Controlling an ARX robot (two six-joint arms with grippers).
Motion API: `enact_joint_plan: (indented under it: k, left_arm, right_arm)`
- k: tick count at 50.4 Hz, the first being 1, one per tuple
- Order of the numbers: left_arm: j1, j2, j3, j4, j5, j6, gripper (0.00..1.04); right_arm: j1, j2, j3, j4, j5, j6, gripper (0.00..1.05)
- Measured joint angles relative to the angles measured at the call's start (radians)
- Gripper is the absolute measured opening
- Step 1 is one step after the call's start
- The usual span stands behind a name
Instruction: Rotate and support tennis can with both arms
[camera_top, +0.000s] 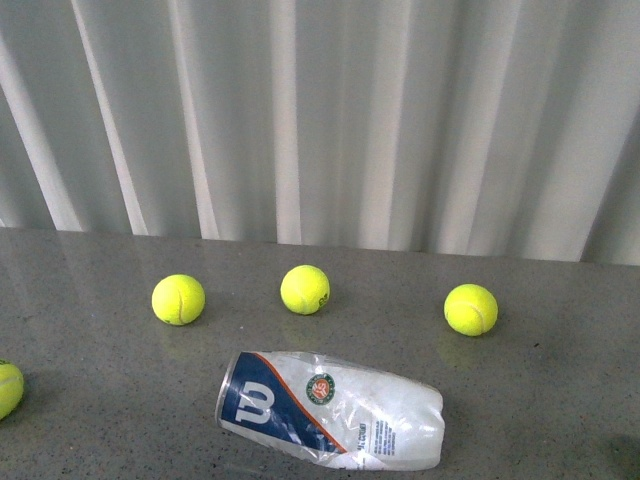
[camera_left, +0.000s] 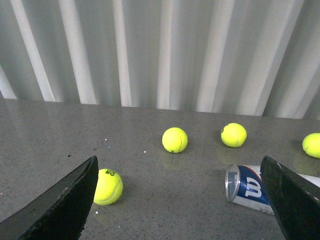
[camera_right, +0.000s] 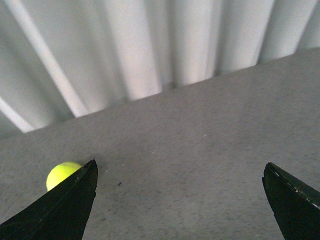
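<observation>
Can (camera_top: 330, 410): flat on bench (camera_top: 560, 400), just nearer the robot than middle ball (camera_top: 305, 289)
Axis: crosswise, rim (camera_top: 227, 390) on that ball's left
Left hand (camera_left: 178, 159): spread wide, empty, likely nearer
Right hand (camera_right: 180, 165): spread, empty

— Where is the tennis can (camera_top: 330, 410)?
— Lying on its side on the desk (camera_top: 560, 390), close to the robot, with its metal-rimmed mouth pointing left.
— Condition?
— Clear plastic, crumpled and dented. It has a navy label with a white W, an orange stripe and a round emblem.
— The arms?
— Only black fingers show. The left end effector (camera_left: 179, 165) and right end effector (camera_right: 181, 164) are spread wide, gripping nothing.
</observation>
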Motion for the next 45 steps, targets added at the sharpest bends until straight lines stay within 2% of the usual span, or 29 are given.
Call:
enact_joint_plan:
  k: [7,14,20,23,28,31,37,40,42,45]
  left_arm:
    - [0.0,0.0,0.0,0.0,0.0,0.0,0.98]
    - [0.0,0.0,0.0,0.0,-0.002,0.0,0.98]
    - [0.0,-0.002,0.0,0.0,-0.002,0.0,0.98]
    - [0.0,-0.001,0.0,0.0,0.001,0.0,0.98]
    - [0.0,-0.002,0.0,0.0,-0.001,0.0,0.98]
    - [0.0,-0.002,0.0,0.0,0.0,0.0,0.98]
    - [0.0,-0.002,0.0,0.0,0.0,0.0,0.98]
    - [0.0,-0.002,0.0,0.0,0.0,0.0,0.98]
    - [0.0,-0.002,0.0,0.0,0.0,0.0,0.98]
    - [0.0,-0.002,0.0,0.0,-0.001,0.0,0.98]
  right_arm:
    - [-0.086,-0.196,-0.244,0.097,-0.038,-0.096,0.97]
    - [-0.089,-0.196,-0.263,0.108,-0.066,-0.126,0.97]
    - [-0.12,-0.164,-0.357,0.41,-0.344,-0.174,0.79]
    - [-0.105,-0.199,-0.39,0.456,-0.394,-0.187,0.68]
    - [-0.075,-0.253,-0.452,0.497,-0.37,-0.198,0.45]
    - [-0.058,-0.29,-0.485,0.465,-0.354,-0.201,0.31]
    - [-0.038,-0.38,-0.508,0.399,-0.334,-0.201,0.11]
    - [-0.018,-0.425,-0.515,0.365,-0.304,-0.201,0.03]
    - [0.015,-0.46,-0.52,0.336,-0.258,-0.204,0.03]
    - [0.041,-0.501,-0.526,0.302,-0.251,-0.204,0.03]
